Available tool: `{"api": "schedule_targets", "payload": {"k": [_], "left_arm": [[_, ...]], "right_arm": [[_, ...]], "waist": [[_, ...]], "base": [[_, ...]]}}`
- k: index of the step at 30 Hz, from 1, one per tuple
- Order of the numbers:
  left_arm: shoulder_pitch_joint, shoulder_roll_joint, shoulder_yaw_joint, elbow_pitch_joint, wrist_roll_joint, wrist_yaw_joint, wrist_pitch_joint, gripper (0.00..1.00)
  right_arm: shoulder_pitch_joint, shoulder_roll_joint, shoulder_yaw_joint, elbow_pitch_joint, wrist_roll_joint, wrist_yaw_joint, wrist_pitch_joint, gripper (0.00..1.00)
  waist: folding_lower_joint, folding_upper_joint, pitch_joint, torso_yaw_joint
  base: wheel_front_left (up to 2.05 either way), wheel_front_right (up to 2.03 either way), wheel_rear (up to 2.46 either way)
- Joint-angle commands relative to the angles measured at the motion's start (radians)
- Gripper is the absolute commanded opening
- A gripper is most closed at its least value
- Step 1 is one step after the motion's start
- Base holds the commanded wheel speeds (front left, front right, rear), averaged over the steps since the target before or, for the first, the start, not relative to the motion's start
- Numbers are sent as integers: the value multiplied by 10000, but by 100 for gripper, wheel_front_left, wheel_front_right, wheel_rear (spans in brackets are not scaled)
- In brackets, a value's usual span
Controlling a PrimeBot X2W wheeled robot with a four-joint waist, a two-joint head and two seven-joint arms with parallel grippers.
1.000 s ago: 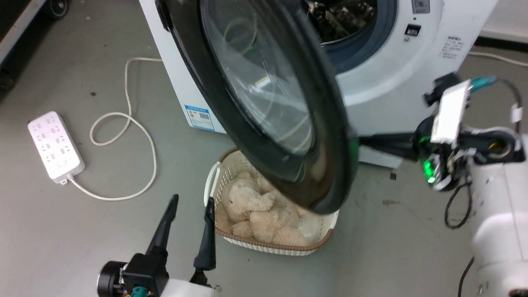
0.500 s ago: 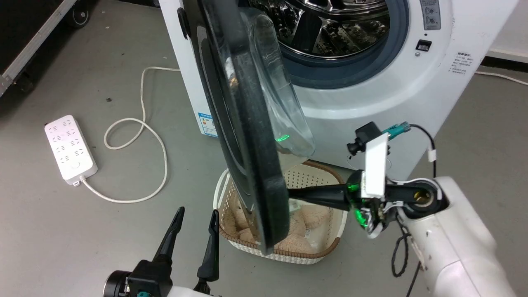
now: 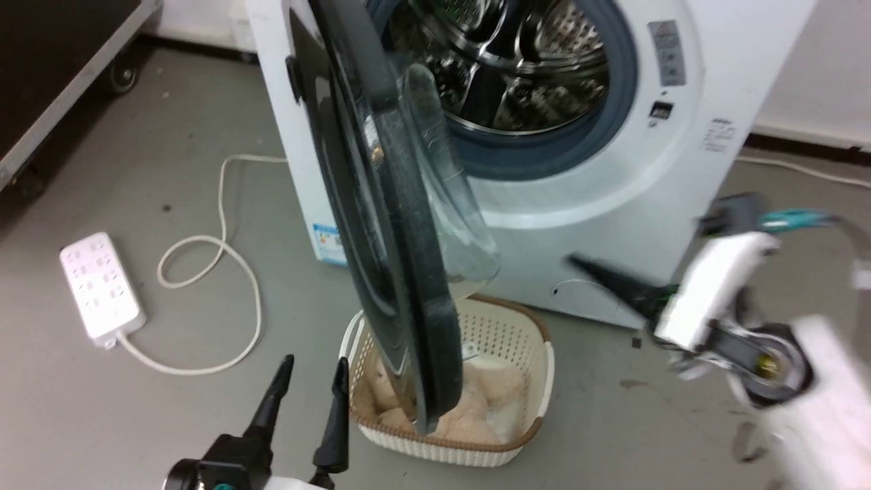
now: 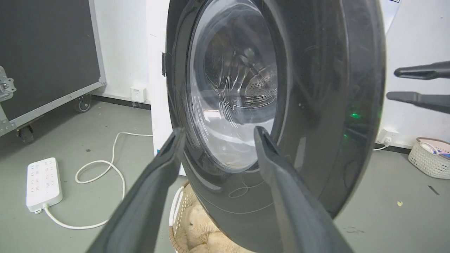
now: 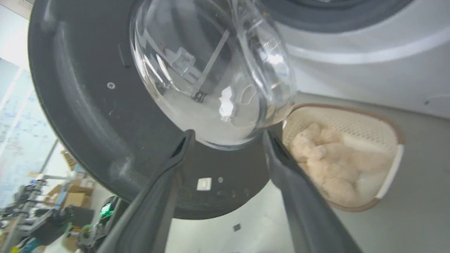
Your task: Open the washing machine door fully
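Head view gives me the washing machine door (image 3: 381, 204) almost edge-on. It is a glossy black round disc with a clear glass bowl bulging on its inner side. It stands out from the white boxy washing machine (image 3: 612, 197) at the left edge of the front, and its lower rim hangs over a cream perforated basket (image 3: 537, 381) with a pale fluffy toy (image 3: 490, 391) inside. The drum (image 3: 517, 75) is perforated steel, behind a grey rubber ring (image 3: 544, 153).

On the lower left corner of the machine's front there is a small blue label sticker (image 3: 326, 241) (the print is too small for me to read), and the small writing on the front is also not readable.

My left gripper (image 3: 316, 359) has its two dark tapered fingers spread and holds nothing, low before the door's outer face. My right gripper (image 5: 229, 133) is also spread and empty, apart from the door, pointing toward the glass bowl. A white power strip (image 3: 102, 286) lies on the grey floor (image 3: 170, 408).
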Motion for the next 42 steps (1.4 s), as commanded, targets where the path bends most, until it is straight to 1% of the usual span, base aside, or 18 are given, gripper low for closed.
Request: {"api": "schedule_targets", "payload": {"k": [1,3,6,7,10,11,13,17,19,21,23,27,29,35,36,37,42], "left_arm": [[80,13,86,34,-22,-79,-53,100],[99,23,261,81,-38,-126,-53,100],[144,105,471,152,-27,-240,-53,100],[167,124,537,169,-24,-269,-53,100],[298,156,739,164,-41,-299,-53,100],[343,160,825,144,-91,-322,-53,100],[409,157,976,132,-221,-386,-53,100],[509,168,1101,120,-249,-487,-53,100],[588,175,1154,94,-248,-521,-53,100],[666,190,1183,72,-227,-546,-53,100],[744,203,1227,66,-217,-559,-53,100],[842,209,1223,66,-143,-584,-53,100],[858,211,1206,71,-107,-599,-53,100],[850,229,1220,67,-37,-630,-53,100],[846,235,1208,74,-26,-660,-53,41],[835,251,1199,73,-2,-673,-53,0],[668,238,1379,-243,-134,-706,-53,0]], "right_arm": [[387,-424,-8,-495,-581,10,-712,100],[881,-964,-10,-1214,-1452,10,-2079,100],[1563,-1746,80,-1982,-2875,10,-3945,100],[1810,-1937,65,-2132,-3358,10,-4543,100],[2609,-2154,-293,-2369,-4828,10,-6123,100],[2891,-2052,-500,-2382,-5295,10,-6517,100],[3490,-1650,-995,-2435,-6198,10,-7138,100],[4724,-601,-2113,-2817,-8348,10,-8031,100],[5302,144,-2604,-3096,-9247,10,-8299,100],[5855,757,-2731,-3345,-10066,10,-8415,100],[6281,1242,-2801,-3513,-10605,10,-8441,100],[6743,1676,-2955,-3548,-11221,10,-8430,100],[6859,1763,-3072,-3552,-11486,10,-8424,100],[6885,1851,-3148,-3511,-11584,10,-8412,100],[6862,1858,-3145,-3486,-11510,10,-8407,100],[6854,1859,-3145,-3472,-11452,10,-8399,100],[6823,1862,-3138,-3454,-11318,10,-8363,100]], "waist": [[1,0,-237,-224],[1,0,-426,-421],[1,0,-571,-719],[1,0,-630,-812],[1,0,-786,-1079],[1,0,-811,-1173],[1,0,-860,-1306],[1,0,-929,-1478],[1,0,-943,-1543],[1,0,-954,-1595],[1,0,-945,-1632],[1,0,-950,-1608],[1,0,-955,-1567],[1,0,-931,-1548],[1,0,-923,-1551],[1,0,-917,-1550],[1,0,-884,-1549]], "base": [[0,0,0],[0,0,0],[0,0,0],[0,0,0],[0,0,0],[0,0,0],[0,0,0],[0,0,0],[0,0,0],[0,0,0],[0,0,0],[0,0,0],[0,0,0],[0,0,0],[0,0,0],[0,0,0],[0,0,0]]}}
